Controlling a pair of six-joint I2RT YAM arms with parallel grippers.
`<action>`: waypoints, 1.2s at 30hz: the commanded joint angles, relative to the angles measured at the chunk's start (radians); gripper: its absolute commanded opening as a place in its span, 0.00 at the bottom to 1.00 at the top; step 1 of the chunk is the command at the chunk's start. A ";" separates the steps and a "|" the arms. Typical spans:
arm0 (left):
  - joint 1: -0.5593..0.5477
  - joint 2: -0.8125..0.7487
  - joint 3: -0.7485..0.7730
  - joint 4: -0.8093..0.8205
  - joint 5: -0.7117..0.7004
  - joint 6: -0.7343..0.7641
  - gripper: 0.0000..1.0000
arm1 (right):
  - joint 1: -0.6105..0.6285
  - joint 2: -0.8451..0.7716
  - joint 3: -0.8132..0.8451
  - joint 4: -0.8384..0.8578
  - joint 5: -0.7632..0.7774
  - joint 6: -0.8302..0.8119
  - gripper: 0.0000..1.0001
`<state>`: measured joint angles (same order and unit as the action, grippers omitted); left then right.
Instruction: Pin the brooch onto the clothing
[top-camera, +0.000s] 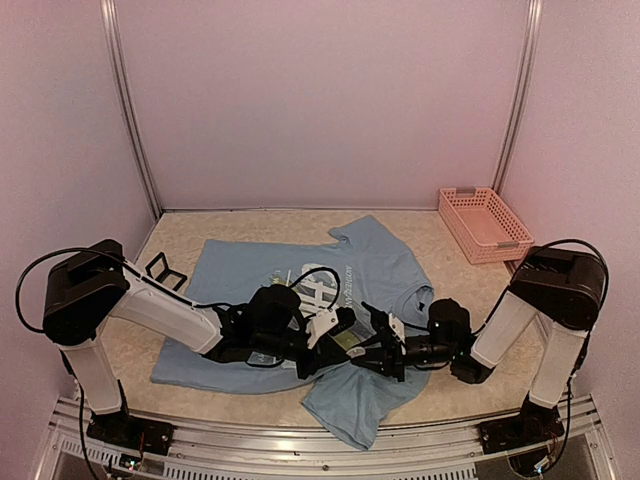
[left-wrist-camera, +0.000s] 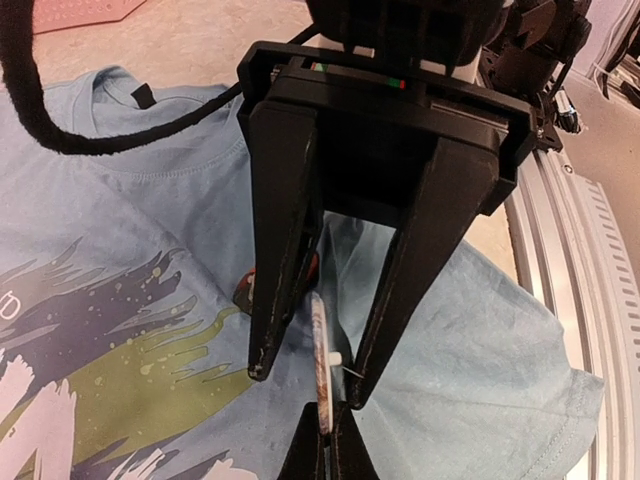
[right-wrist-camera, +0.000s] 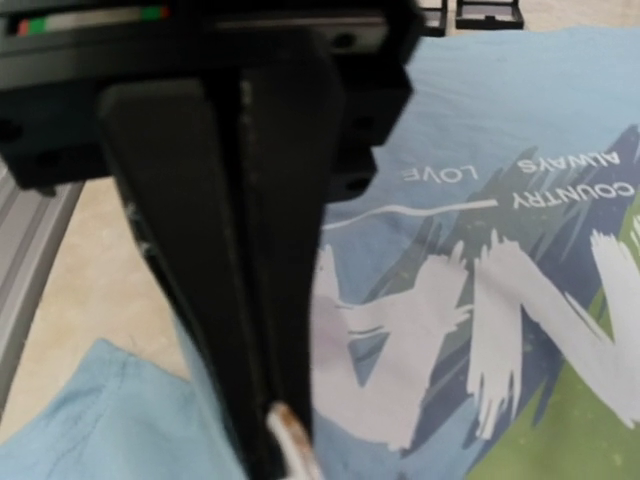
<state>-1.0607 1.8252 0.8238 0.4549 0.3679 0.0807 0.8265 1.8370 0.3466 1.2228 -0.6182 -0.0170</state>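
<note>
- top external view: t-shirt (top-camera: 240, 275), light blue, spread flat on the table (top-camera: 250, 225), chest print up; lower right part rumpled towards the near edge.
- both arms reach inwards and meet low over the chest print, tips facing each other.
- left gripper (top-camera: 342, 333): clenched. in the left wrist view its fingers (left-wrist-camera: 305, 450) are pressed together on the lower edge of the brooch (left-wrist-camera: 319, 350).
- brooch: thin round disc seen edge-on, held upright, a small white stub and a pin on its back face. it sits just over the cloth where the green streaks end; whether it touches the cloth cannot be told.
- right gripper (left-wrist-camera: 308, 385): jaws parted, one finger each side of the brooch. the finger on the stub side is close against the pin, the other stands apart from the disc.
- right wrist view: the left gripper's closed fingers (right-wrist-camera: 230, 250) fill the frame, brooch edge (right-wrist-camera: 288, 440) at their tip, white lettering of the shirt behind.
- basket (top-camera: 485, 222): pink, far right corner, clear of the shirt.
- black frames (top-camera: 165, 270): on the table just beside the shirt's bottom hem.
</note>
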 joint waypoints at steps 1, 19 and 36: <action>-0.012 -0.022 0.015 -0.010 0.030 0.024 0.00 | -0.043 0.012 0.017 0.030 0.023 0.105 0.24; -0.030 -0.017 0.039 -0.047 0.004 0.053 0.00 | -0.062 0.023 0.081 -0.123 -0.010 0.097 0.24; -0.035 -0.012 0.060 -0.051 -0.009 0.077 0.00 | -0.061 0.000 0.097 -0.220 -0.026 0.028 0.42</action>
<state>-1.0676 1.8252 0.8543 0.3614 0.2985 0.1368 0.7830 1.8496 0.4461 1.0138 -0.6518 0.0406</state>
